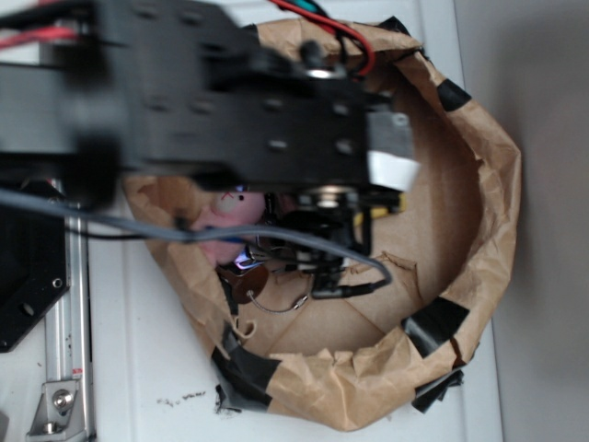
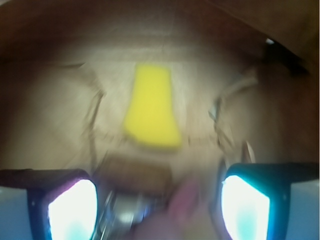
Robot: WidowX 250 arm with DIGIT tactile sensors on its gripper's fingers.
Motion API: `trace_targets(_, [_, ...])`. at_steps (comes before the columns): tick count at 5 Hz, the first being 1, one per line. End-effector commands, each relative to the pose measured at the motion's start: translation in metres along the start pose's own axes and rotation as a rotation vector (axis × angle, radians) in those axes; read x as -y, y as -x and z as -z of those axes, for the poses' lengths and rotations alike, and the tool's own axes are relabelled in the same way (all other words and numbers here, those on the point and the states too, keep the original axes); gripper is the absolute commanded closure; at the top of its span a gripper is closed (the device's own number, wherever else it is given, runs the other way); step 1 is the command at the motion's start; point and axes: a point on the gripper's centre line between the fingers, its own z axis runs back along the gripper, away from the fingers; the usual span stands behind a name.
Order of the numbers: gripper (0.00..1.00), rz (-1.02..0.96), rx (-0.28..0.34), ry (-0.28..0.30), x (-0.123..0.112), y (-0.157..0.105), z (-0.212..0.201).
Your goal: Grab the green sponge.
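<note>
While the gripper (image 2: 159,200) is hanging with its jaws spread wide and nothing between them, the green sponge (image 2: 152,109), yellow in fact, is lying ahead of it on the brown paper floor (image 2: 60,115) in the wrist view. Its long axis is running near to far, wider end nearest, centred between the fingers (image 2: 72,207) but well apart from them. The exterior view is hiding it behind the arm.

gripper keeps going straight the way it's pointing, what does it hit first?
Likely the sponge. In the wrist view it lies centred ahead of the open gripper, on the paper floor. A brown piece and something pink sit blurred near the fingers, so depth is unclear; they might touch first.
</note>
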Motion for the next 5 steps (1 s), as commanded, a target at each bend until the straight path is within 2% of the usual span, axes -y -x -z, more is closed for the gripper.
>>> trace_targets(1, [0.00, 0.068, -0.050, 0.016, 0.022, -0.057, 0.063])
trace_targets(2, [1.00, 0.020, -0.033, 0.019, 0.039, -0.082, 0.058])
trace_targets(3, [1.00, 0.048, 0.009, 0.043, 0.033, -0.071, 0.007])
trace_targets(4, [1.00, 0.107, 0.102, 0.069, 0.028, -0.057, -0.043])
trace_targets(5, [1.00, 0.133, 0.134, 0.075, 0.024, -0.043, -0.094])
